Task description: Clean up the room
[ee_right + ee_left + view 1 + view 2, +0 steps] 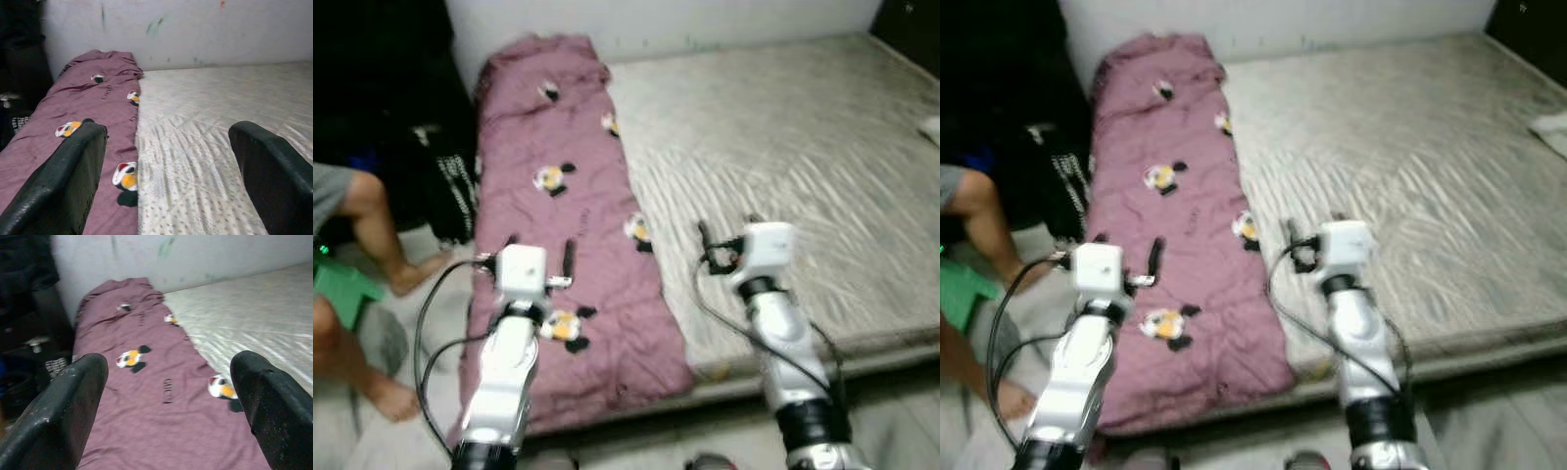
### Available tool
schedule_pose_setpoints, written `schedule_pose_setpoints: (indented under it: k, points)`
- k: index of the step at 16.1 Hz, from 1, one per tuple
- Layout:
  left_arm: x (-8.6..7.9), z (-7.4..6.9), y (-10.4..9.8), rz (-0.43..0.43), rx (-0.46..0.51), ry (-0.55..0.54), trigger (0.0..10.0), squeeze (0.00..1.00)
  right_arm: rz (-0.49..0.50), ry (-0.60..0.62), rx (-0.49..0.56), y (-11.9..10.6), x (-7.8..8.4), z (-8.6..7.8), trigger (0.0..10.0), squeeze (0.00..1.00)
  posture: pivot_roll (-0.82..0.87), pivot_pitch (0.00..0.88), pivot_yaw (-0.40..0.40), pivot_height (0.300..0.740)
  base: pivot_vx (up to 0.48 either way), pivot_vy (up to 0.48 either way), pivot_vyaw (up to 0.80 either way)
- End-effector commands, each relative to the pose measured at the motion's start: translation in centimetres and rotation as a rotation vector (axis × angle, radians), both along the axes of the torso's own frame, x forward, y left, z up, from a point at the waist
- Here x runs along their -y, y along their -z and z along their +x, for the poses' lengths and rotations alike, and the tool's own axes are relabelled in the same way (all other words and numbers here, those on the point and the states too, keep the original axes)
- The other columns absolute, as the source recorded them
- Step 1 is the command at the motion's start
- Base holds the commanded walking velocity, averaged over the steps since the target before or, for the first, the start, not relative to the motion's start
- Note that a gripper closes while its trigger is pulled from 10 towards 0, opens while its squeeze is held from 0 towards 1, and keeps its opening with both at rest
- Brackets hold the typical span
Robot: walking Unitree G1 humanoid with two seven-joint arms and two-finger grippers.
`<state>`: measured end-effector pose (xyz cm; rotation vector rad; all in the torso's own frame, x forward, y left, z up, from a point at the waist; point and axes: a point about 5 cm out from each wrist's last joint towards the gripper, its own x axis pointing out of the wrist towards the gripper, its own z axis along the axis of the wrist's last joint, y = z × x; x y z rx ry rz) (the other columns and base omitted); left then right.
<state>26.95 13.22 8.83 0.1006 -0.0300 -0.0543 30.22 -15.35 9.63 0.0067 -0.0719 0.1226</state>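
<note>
Left eye view shows us standing at the foot of a bed (822, 147), both arms raised over its near edge, with a mauve quilt (563, 196) printed with small cartoon figures lying folded lengthwise along the left side of the bare mattress. Our left hand (570, 262) hovers above the quilt's near end with its fingers spread wide and nothing between them; our right hand (705, 240) hangs over the mattress just beside the quilt's right edge, also wide and empty, as the wrist views confirm. We judge the quilt to be the thing to tidy. The main risk here is the quilt itself: it is limp and long, so a pinch at one point could drag a single layer, undo the fold, or pull the near end off the bed edge. A person's bare legs (372, 235) sit close on our left beside a green stool (342, 289), so a sideways swing of the left arm could strike them. The picture is blurred, which may spoil our aim. We see no container, basket or box here.
</note>
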Motion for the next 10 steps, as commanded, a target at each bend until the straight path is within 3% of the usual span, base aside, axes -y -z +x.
schedule_pose_setpoints:
  k: [1, 5, 7, 10]
  points:
    - [-1.68, -0.38, 0.59, 0.014, -0.027, -0.061, 10.0, 0.0, 0.018, -0.052, 0.011, -0.3, -1.84, 0.13, 10.0, 0.0, -0.06, 0.0, 0.054, 0.74, 0.0, 0.0, 0.0]
    - [-1.35, -0.62, 0.82, 0.002, -0.038, -0.06, 10.0, 0.0, 0.021, -0.042, 0.007, -0.35, -1.63, 0.17, 10.0, 0.0, -0.06, 0.0, 0.056, 0.74, 0.0, 0.0, 0.0]
    - [-1.42, -0.57, 0.93, -0.031, -0.059, -0.047, 10.0, 0.0, 0.026, -0.042, 0.011, -0.47, -1.56, 0.19, 10.0, 0.0, -0.06, 0.0, 0.058, 0.74, 0.0, 0.456, 0.0]
    - [-1.85, -0.4, 0.79, -0.008, -0.046, -0.062, 10.0, 0.0, 0.033, -0.035, 0.013, -0.52, -1.5, 0.02, 10.0, 0.0, -0.06, 0.0, 0.059, 0.74, 0.0, 0.48, 0.0]
